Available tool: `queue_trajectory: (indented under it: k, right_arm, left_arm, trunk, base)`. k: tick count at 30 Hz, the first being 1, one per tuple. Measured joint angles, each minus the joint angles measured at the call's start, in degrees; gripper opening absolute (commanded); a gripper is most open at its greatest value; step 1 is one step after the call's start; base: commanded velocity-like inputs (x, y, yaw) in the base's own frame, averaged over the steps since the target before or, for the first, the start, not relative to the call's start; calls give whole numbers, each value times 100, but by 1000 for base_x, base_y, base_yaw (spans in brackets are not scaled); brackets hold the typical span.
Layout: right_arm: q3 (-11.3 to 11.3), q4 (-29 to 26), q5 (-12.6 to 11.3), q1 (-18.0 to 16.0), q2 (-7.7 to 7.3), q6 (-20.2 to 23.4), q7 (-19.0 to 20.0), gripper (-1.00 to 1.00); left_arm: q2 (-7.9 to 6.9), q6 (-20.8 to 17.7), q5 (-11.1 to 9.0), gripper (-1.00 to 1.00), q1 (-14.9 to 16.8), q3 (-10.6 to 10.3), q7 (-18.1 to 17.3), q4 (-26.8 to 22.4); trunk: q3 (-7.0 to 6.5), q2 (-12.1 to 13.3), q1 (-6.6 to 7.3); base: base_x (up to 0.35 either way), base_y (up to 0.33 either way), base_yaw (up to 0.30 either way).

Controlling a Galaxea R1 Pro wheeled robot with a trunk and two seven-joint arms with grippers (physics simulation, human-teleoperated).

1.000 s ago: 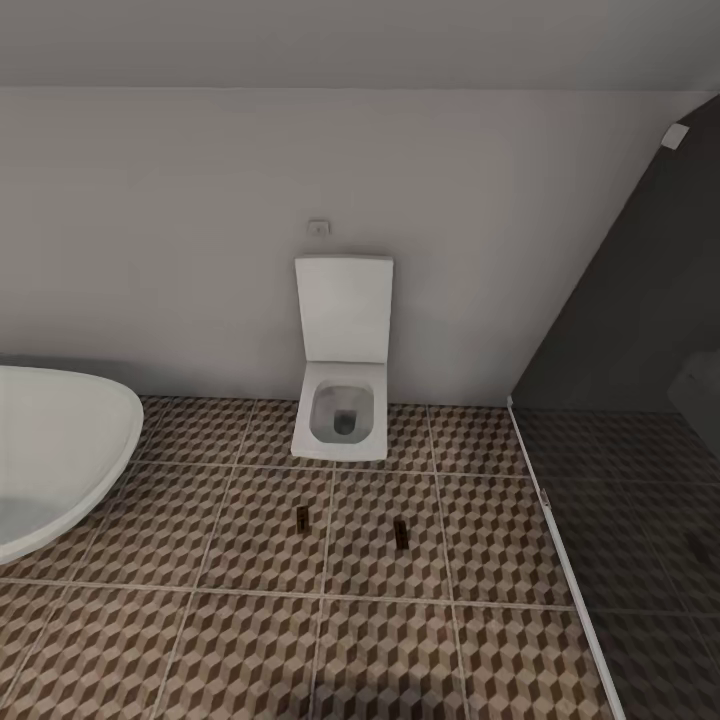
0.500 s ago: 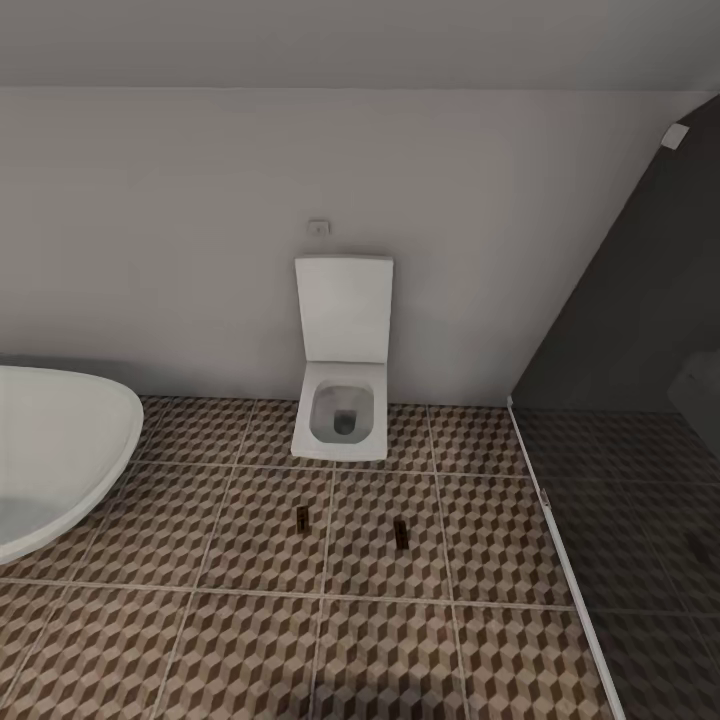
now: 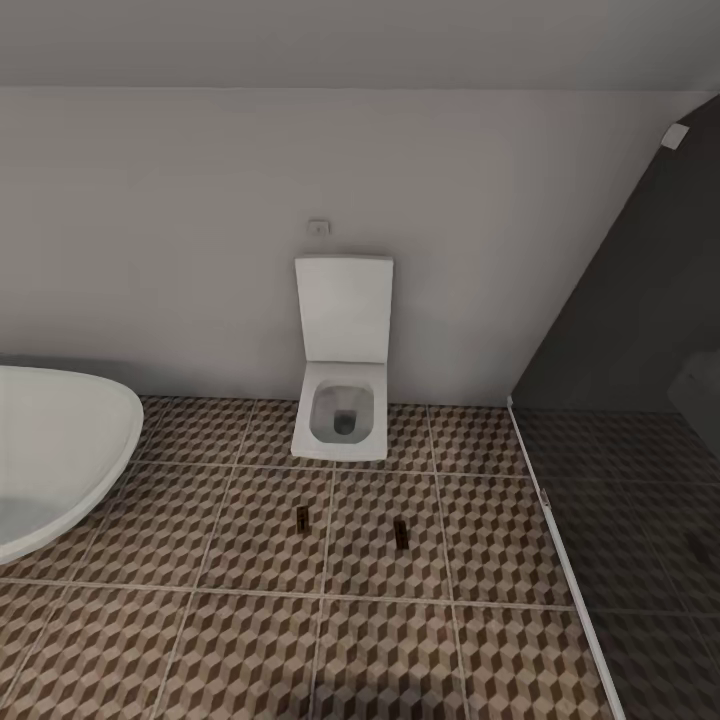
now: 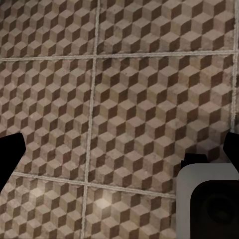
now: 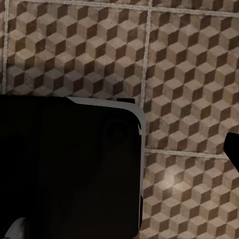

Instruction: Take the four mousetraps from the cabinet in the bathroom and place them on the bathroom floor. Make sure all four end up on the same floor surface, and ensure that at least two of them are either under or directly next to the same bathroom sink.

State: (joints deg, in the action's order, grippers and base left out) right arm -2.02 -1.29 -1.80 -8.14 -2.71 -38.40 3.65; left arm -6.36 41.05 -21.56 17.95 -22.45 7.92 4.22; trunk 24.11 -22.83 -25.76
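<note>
white tub rim [image 3: 70, 440] at nine o'clock on bathroom floor [image 3: 250, 640]. two mousetraps [image 3: 302, 516] [image 3: 401, 533] flat on tiles near centre, well apart, just before toilet [image 3: 343, 400] at twelve. dark glass screen [image 3: 640, 400] at three. left gripper [image 4: 119, 154] released over bare tiles; right gripper [image 5: 231, 149]: cannot tell.

Bathtub [image 3: 50, 450]: cut off at left edge, only right end in view.
Two small dark items on bathroom floor [image 3: 420, 640], left [image 3: 302, 516] and right [image 3: 401, 533]: too small to identify.
Shower screen [image 3: 640, 330]: cut off at right edge.
Left gripper [image 4: 119, 154]: fingertips cropped at frame sides.
Right gripper: largely hidden behind dark housing [image 5: 69, 169], spread indeterminate.
</note>
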Motion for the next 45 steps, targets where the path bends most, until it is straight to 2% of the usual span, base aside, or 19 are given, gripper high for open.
queue_trajectory:
  k: [45]
  right_arm:
    - [0,0,0,0,0,0,0,100]
  left_arm:
    - [0,0,0,100,0,0,0,0]
  trunk:
    - [0,0,0]
  base:
    - [0,0,0]
